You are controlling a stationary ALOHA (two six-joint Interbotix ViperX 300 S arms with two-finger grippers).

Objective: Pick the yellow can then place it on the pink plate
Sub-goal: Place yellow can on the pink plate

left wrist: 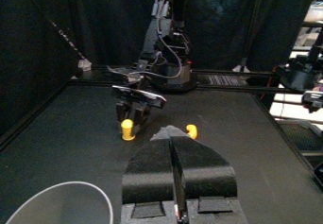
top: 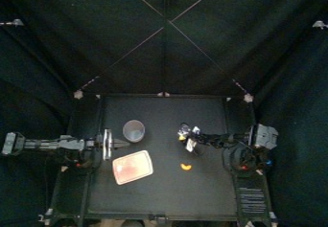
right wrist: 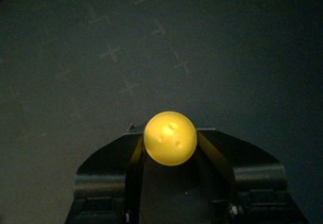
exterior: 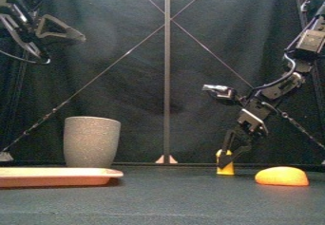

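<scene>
A yellow can (right wrist: 169,138) stands on the desk (exterior: 152,196), clamped between the 2 right jaws; the left jaws sit pressed together.

Left arm (top: 54,145): black jointed links, slim, with a pale grey block at the base end.
Right arm (top: 251,137): the same black build, with a pale block at its base. In the front view the links are boxy, joined at rounded black joints.
Cables (top: 239,156): dark loops gathered beside the right arm's base.
Left gripper (left wrist: 177,146): two broad matte black jaws that narrow toward the tips. A small fitting sits low on each – too small to tell if they are screws.
Right gripper (exterior: 229,160): black jaws on rounded black shoulders, greyer from outside.
Cross-plate (exterior: 218,90): a short silver-grey bar above the right gripper's jaws – it shows pale in the left wrist view too.
</scene>
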